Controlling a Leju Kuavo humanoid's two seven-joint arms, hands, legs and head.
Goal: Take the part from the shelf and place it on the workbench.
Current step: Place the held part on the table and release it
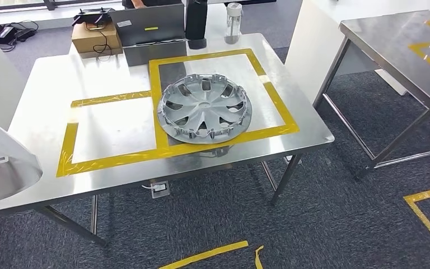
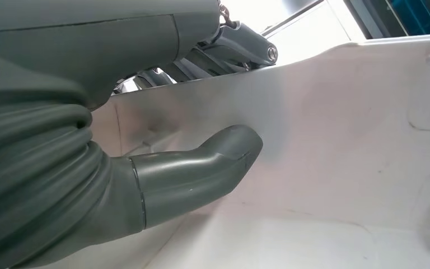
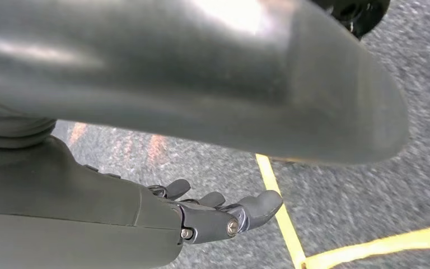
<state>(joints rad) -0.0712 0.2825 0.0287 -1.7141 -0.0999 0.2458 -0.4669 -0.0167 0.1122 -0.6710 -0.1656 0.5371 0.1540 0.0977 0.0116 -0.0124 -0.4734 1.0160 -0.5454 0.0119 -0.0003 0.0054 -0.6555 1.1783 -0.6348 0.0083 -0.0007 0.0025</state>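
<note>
A large white plastic part (image 1: pixel 3 159) juts in at the left edge of the head view, over the near left corner of the steel workbench (image 1: pixel 45 84). My left hand (image 2: pixel 162 179) grips this white part (image 2: pixel 341 140): the thumb (image 2: pixel 213 162) presses on its face and the darker fingers (image 2: pixel 241 47) hook over its edge from behind. My right hand (image 3: pixel 213 216) hangs above the carpet, fingers loosely apart and holding nothing. On the bench, the left yellow-taped square (image 1: pixel 115 129) is bare.
A silver hubcap (image 1: pixel 204 109) lies in the right taped square. At the bench's far edge stand a cardboard box (image 1: pixel 94 38), a grey case (image 1: pixel 151 25), a black flask (image 1: pixel 196 22) and a clear bottle (image 1: pixel 233 22). A second steel table (image 1: pixel 403 50) stands at the right.
</note>
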